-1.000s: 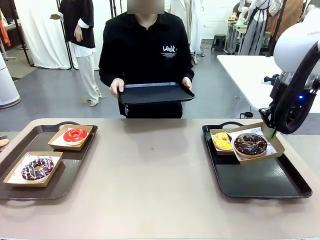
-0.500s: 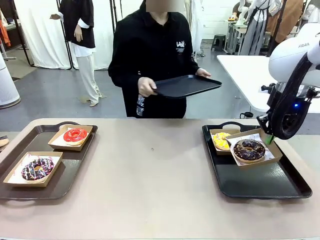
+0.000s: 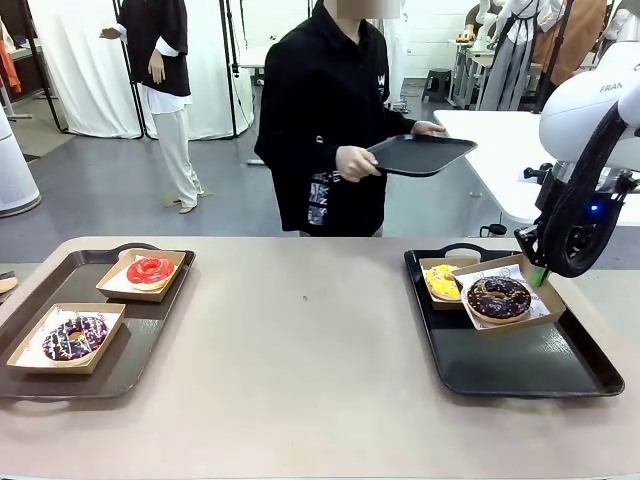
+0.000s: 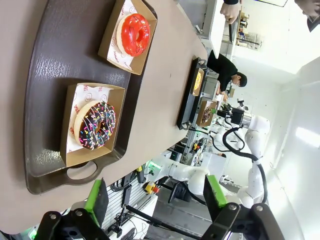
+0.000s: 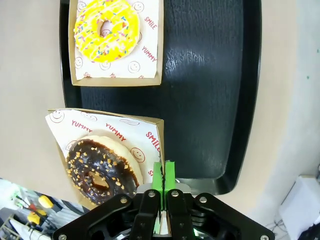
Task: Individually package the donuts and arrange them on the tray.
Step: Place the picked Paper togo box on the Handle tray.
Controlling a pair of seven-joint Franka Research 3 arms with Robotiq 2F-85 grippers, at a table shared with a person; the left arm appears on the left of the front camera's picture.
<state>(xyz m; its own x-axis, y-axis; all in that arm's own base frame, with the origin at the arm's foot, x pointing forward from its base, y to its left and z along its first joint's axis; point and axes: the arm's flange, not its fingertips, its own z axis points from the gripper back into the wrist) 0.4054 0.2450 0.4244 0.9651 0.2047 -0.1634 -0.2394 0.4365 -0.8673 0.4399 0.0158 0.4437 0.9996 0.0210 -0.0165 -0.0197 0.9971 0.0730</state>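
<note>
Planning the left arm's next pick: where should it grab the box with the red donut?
Pinch the cardboard wall of the red donut's box, coming from above along an edge. The shallow open tray leaves its thin rim free, while the red donut fills the middle. The left gripper is open.

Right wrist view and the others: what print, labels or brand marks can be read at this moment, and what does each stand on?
"YUMMY", red, with smiley faces: paper liner under the chocolate donut.
"YUMMY" and "SMILE", red: paper liner under the yellow donut.
"FRAN", cut off by the picture edge: right arm in the front view.
White print on the person's black top: too blurred to read.
Red print on the liner in the left wrist view: too small to read.
</note>
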